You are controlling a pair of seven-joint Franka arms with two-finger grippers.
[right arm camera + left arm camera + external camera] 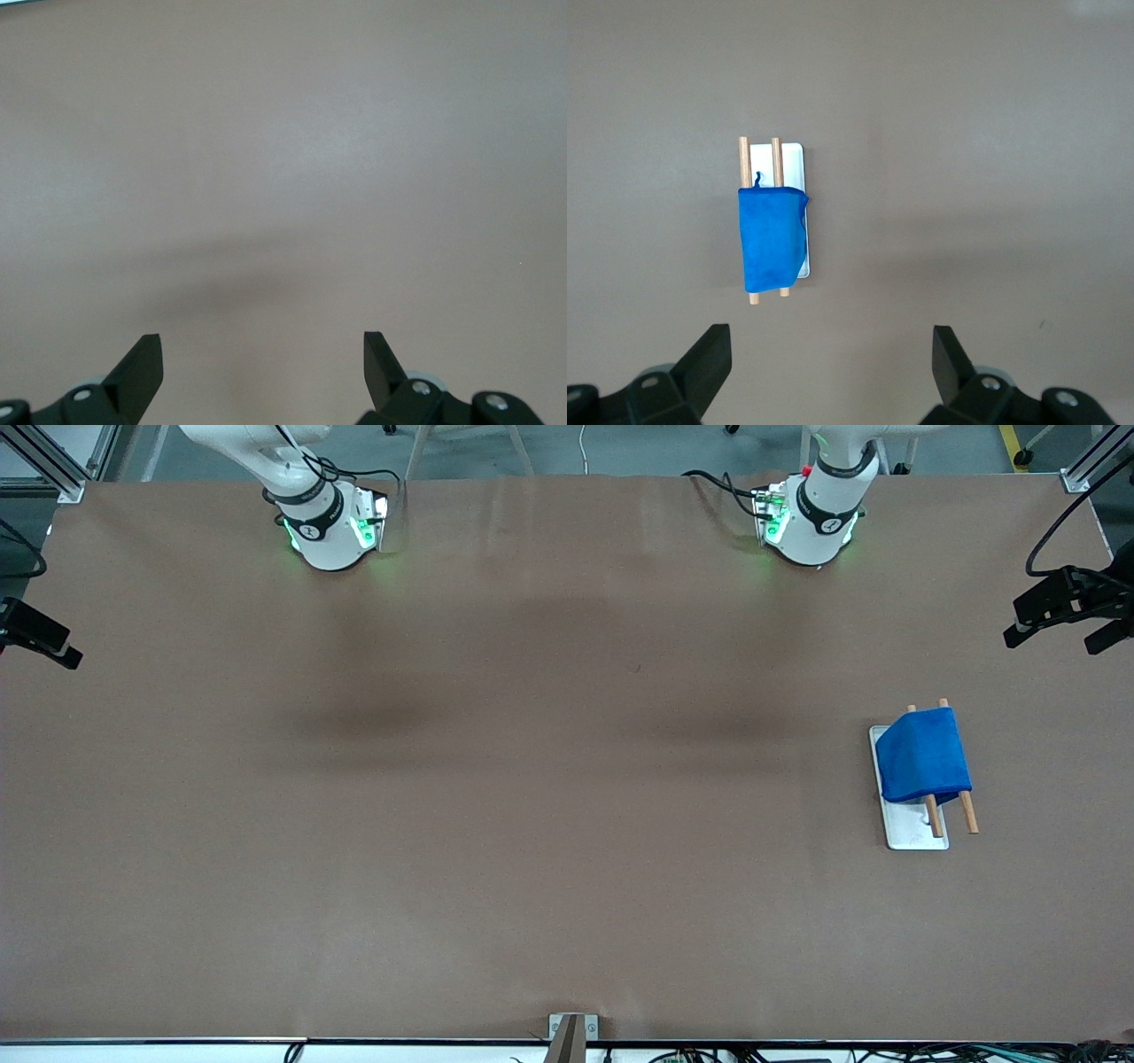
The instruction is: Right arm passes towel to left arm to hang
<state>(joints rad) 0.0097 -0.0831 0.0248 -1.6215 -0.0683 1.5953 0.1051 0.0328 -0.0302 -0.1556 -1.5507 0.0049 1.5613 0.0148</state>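
Towel point(923, 755) draped over the rack point(917, 834) at three o'clock on the table, hung to dry. Left gripper point(830, 359) high above it, fingers apart; right gripper point(262, 359) likewise spread over bare table.

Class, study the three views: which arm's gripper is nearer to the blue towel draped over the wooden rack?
Left. The left gripper, open, looks down on the towel draped over the rack. The right gripper, open, sees only bare table.

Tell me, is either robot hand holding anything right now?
Nothing is held. The left gripper and right gripper are both open and empty; the bright blue rectangular towel hangs draped over two wooden rods.
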